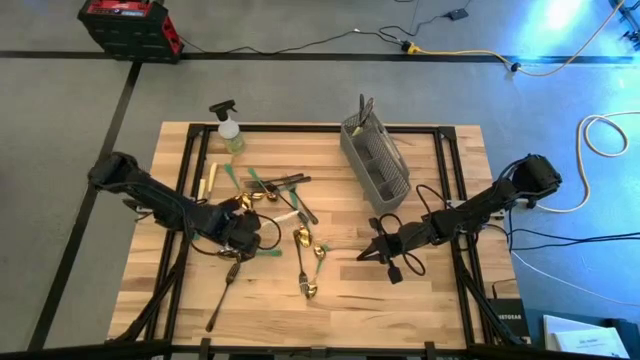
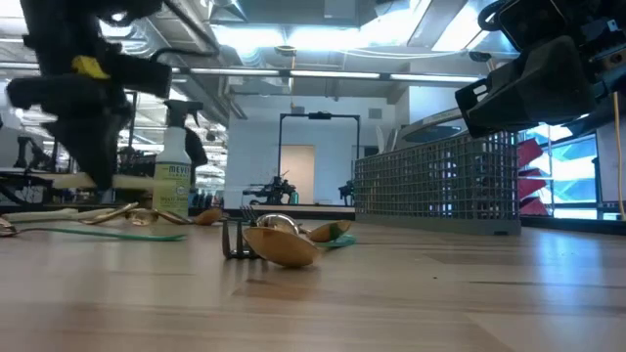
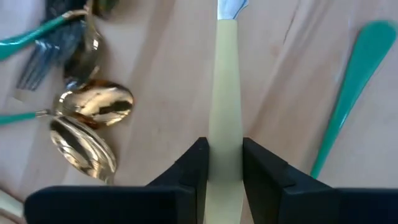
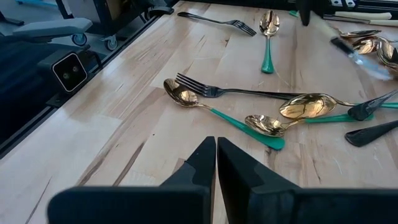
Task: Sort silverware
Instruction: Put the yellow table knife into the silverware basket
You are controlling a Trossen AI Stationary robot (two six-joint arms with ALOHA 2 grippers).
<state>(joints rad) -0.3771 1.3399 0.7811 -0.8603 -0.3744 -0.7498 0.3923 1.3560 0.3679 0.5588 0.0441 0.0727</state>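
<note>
left claw (image 3: pixel 224 163) is clamped on a slim cream-handled utensil (image 3: pixel 224 106), the matte pale handle running straight out between the two dark fingers, its metal end cut off at the frame edge so fork or knife is hard to call. in the high view that claw (image 1: pixel 240 232) sits at the left-centre of the pale wood-plank tabletop (image 1: pixel 440 310), right among the scattered silverware (image 1: pixel 275 195).

beside the gripped handle lie two polished gold spoon bowls (image 3: pixel 93 121), mirror-bright, touching each other, and a smooth green handle (image 3: pixel 348 87) off to the other side.

right claw (image 4: pixel 216 163) hovers over bare wood near the tabletop's middle-right (image 1: pixel 385 250), fingers pressed together, nothing in them. ahead of it a green-handled gold spoon (image 4: pixel 217 112) lies slanted, a dark fork (image 4: pixel 230 92) crossing just behind its bowl, another green-handled spoon (image 4: pixel 268 37) farther off.

the grey mesh caddy (image 1: pixel 375 160), boxy wire grid, stands toward the far edge with a couple of dark utensils upright in it. the spray bottle (image 1: pixel 230 130) stands at the far left corner.
</note>
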